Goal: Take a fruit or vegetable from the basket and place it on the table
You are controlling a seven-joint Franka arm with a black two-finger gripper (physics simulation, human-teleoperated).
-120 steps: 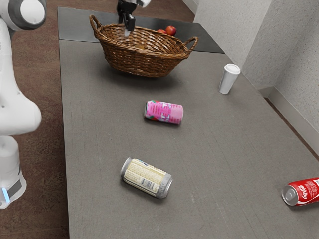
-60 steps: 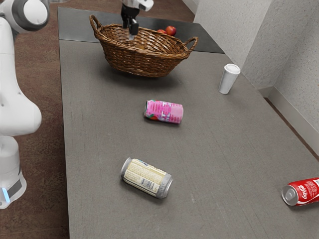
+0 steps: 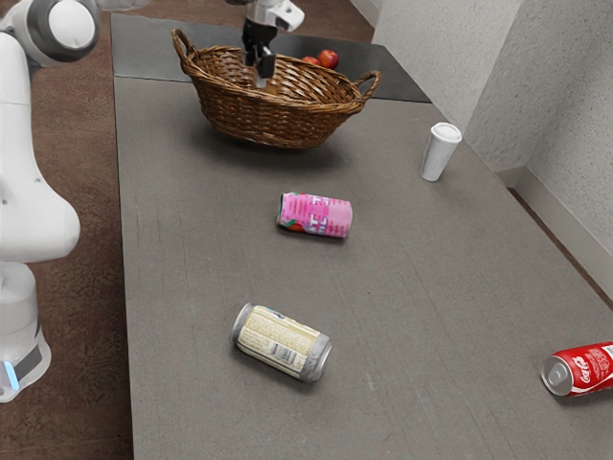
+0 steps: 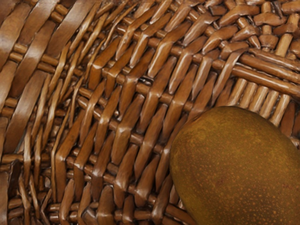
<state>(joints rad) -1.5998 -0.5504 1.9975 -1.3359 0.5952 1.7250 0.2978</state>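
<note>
Pinch the smooth, greeny-brown, egg-shaped fruit [image 4: 239,168], lower right, round its middle; likely firm, slippery. Fingers [image 3: 266,67]: can't tell, apart or together.

We wear a smooth, rounded white arm [image 3: 34,211], a dark grey ring [image 3: 36,40] at one joint, a bright blue strip [image 3: 11,375] low down, and a black tool [image 3: 260,77].

The red can [image 3: 580,370] reads "Coca-Cola", while print on the pink can [image 3: 316,216] and yellowish can [image 3: 280,342] is illegible.
</note>
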